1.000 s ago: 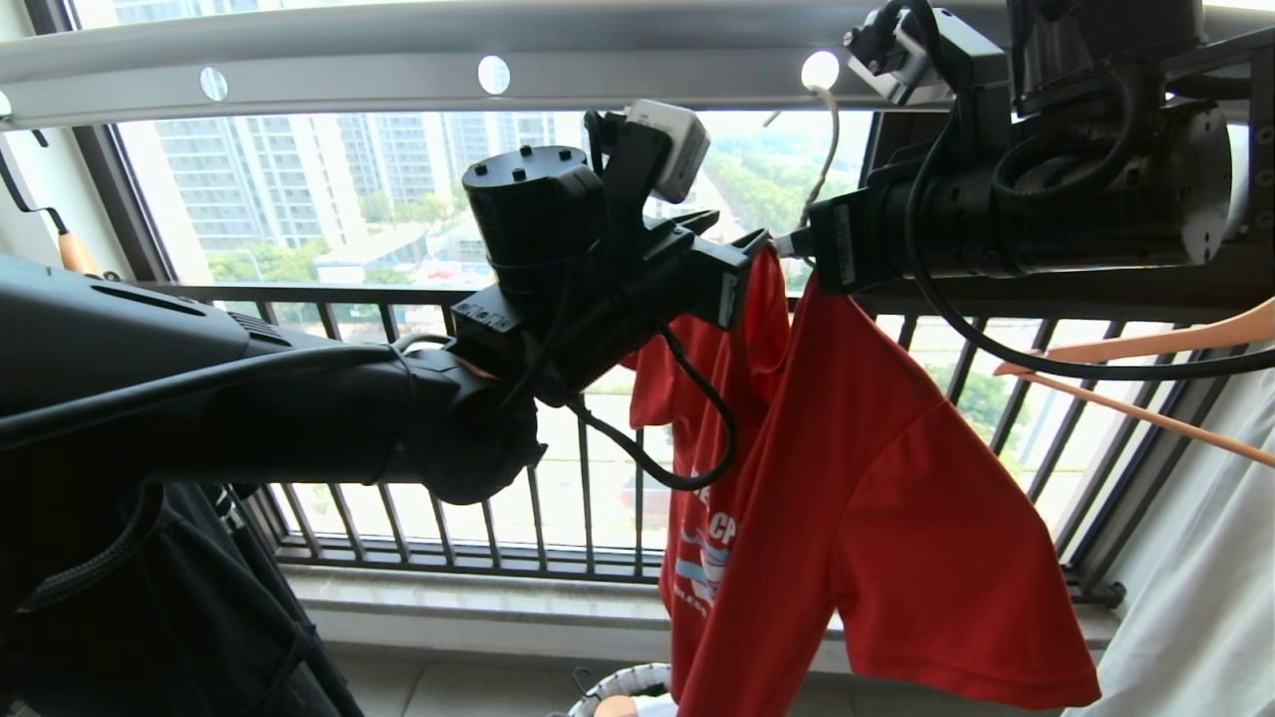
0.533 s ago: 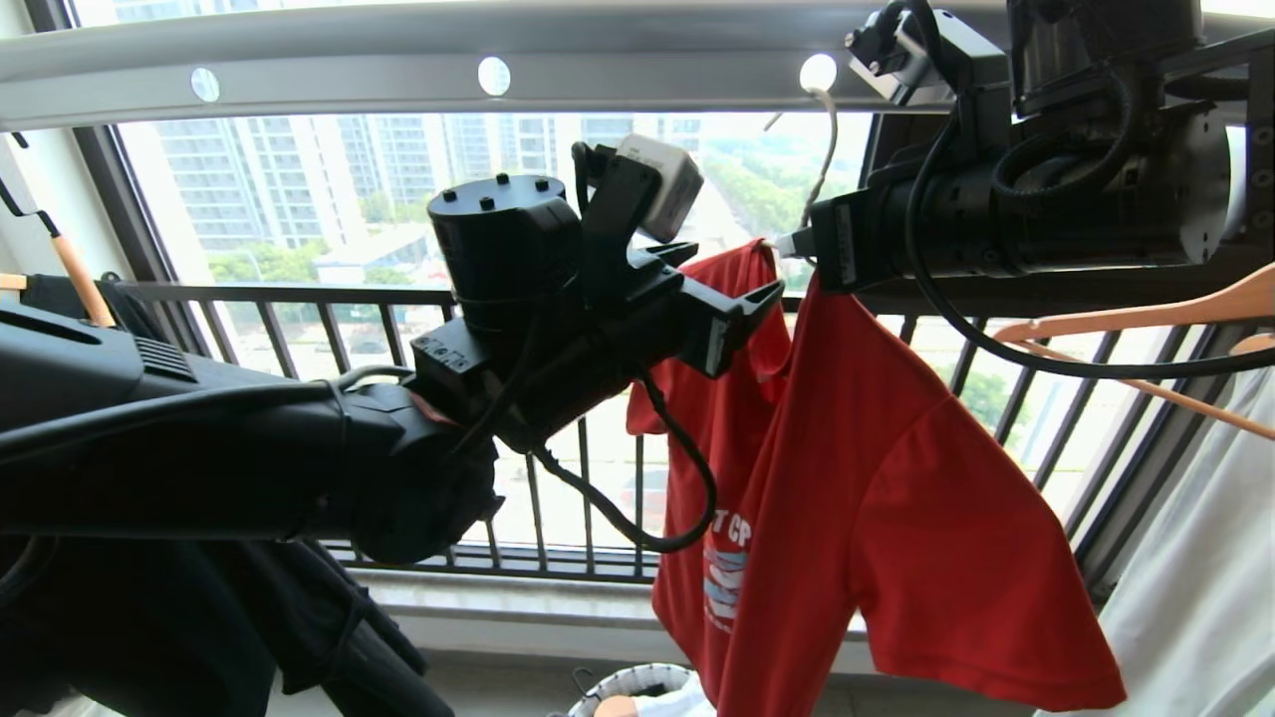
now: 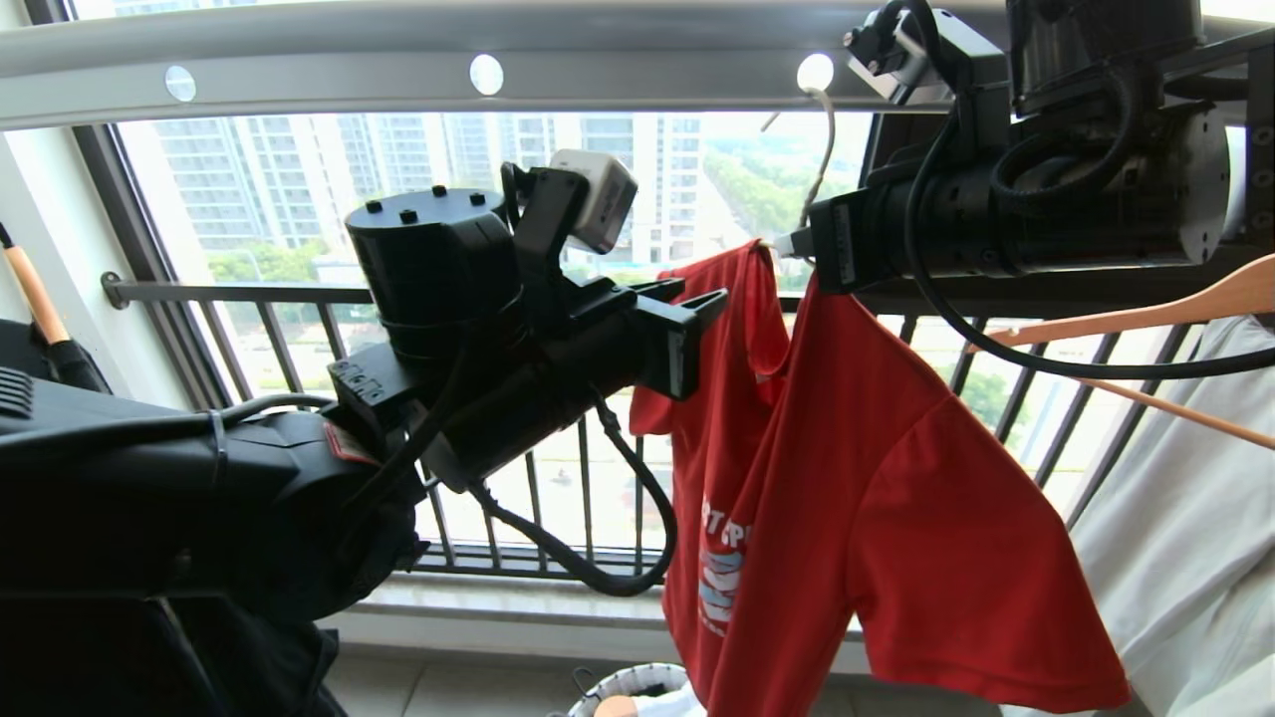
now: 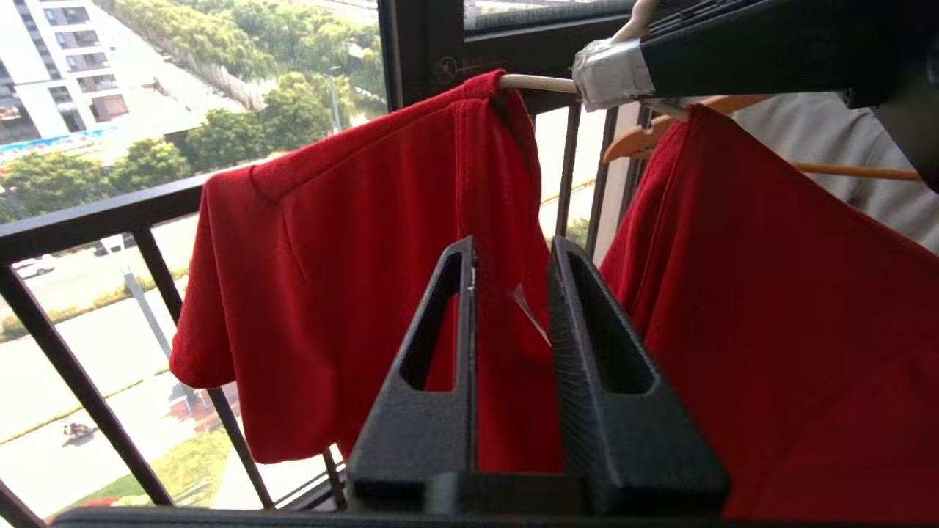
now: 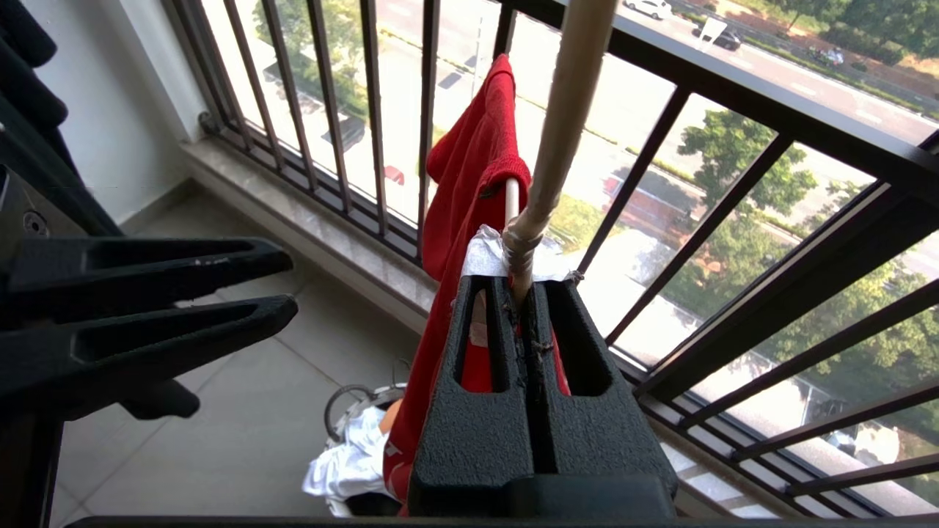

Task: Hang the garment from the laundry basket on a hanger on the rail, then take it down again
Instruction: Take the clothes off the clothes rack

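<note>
Below the rail our right gripper pinches the hanger neck to steady it, while our left gripper, slightly parted, holds nothing beside the red shirt

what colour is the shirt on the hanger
Red, with white lettering and a light-blue-and-white print on the front. The shirt shows best in the head view.

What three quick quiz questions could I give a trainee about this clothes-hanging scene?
1. True or false: the right gripper is shut on the hanger.
2. The red T-shirt is draped on: A) the hanger, B) the window railing, C) the laundry basket.
3. Which gripper holds nothing?
Key: 1 true; 2 A; 3 the left gripper, open beside the shirt.
</note>
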You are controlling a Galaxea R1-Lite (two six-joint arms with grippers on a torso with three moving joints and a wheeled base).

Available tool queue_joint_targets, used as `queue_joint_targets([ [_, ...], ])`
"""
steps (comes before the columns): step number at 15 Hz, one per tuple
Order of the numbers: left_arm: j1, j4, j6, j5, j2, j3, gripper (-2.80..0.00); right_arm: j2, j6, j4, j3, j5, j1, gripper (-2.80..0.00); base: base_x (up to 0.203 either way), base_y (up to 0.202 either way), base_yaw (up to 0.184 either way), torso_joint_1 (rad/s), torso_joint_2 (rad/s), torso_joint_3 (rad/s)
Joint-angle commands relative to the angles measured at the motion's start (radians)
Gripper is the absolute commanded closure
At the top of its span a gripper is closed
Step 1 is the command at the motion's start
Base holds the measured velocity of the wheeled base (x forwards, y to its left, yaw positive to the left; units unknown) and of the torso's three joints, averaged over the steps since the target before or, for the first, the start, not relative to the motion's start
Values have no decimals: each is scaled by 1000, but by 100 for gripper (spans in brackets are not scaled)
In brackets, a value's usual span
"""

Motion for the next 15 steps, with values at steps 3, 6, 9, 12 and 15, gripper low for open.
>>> queue_joint_targets([
  [3, 12, 188, -156, -261, -77, 4, 0, -1, -1, 2, 0, 1, 0, 0, 0, 0, 0, 0, 0, 0],
  [6, 78, 249, -208, -423, -44, -11, 0, -1, -1, 2, 0, -1, 0, 0, 0, 0, 0, 0, 0, 0],
  [9, 87, 253, -207, -454, -4, -12, -280, 1, -1, 2, 0, -1, 0, 0, 0, 0, 0, 0, 0, 0],
  [12, 93, 246, -206, -537, 46, -22, -280, 1, -1, 2, 0, -1, 0, 0, 0, 0, 0, 0, 0, 0],
  [15, 93, 246, -203, -541, 105, -67, -280, 3, -1, 3, -8, -1, 0, 0, 0, 0, 0, 0, 0, 0],
])
